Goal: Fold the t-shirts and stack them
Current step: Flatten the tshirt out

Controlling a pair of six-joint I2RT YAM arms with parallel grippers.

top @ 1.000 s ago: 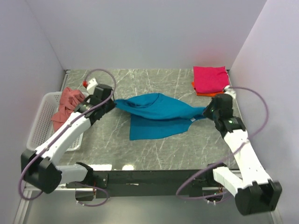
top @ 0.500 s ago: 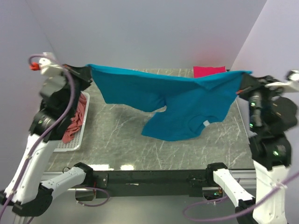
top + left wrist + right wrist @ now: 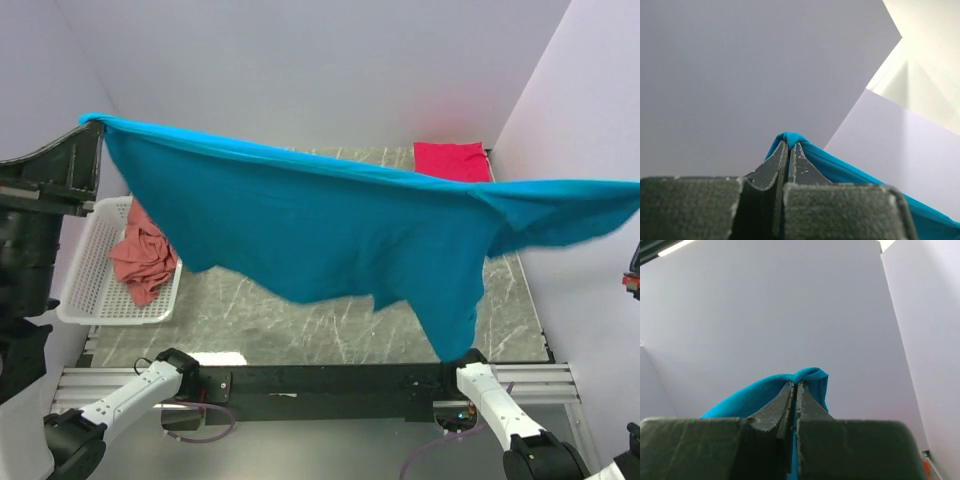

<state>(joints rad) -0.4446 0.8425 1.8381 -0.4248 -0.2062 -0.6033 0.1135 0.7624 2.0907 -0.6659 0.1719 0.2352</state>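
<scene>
Item one: teal-blue t-shirt (image 3: 320,230), which we logged stretched wide in the air above the table (image 3: 250,322), its lower edge hanging loose. Left gripper (image 3: 788,148): we found it clenched on one cloth corner, raised high at left. Right gripper (image 3: 796,389): clenched on the opposite corner. Item two: salmon-pink t-shirt (image 3: 143,255), crumpled in the white basket (image 3: 85,275). Item three: magenta t-shirt (image 3: 452,160), folded at the table's far right corner.

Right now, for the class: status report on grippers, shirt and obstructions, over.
Left gripper shut on teal t-shirt corner. Right gripper shut on opposite end. Shirt spread in air above table. Nothing blocking; pink t-shirt in basket.
</scene>
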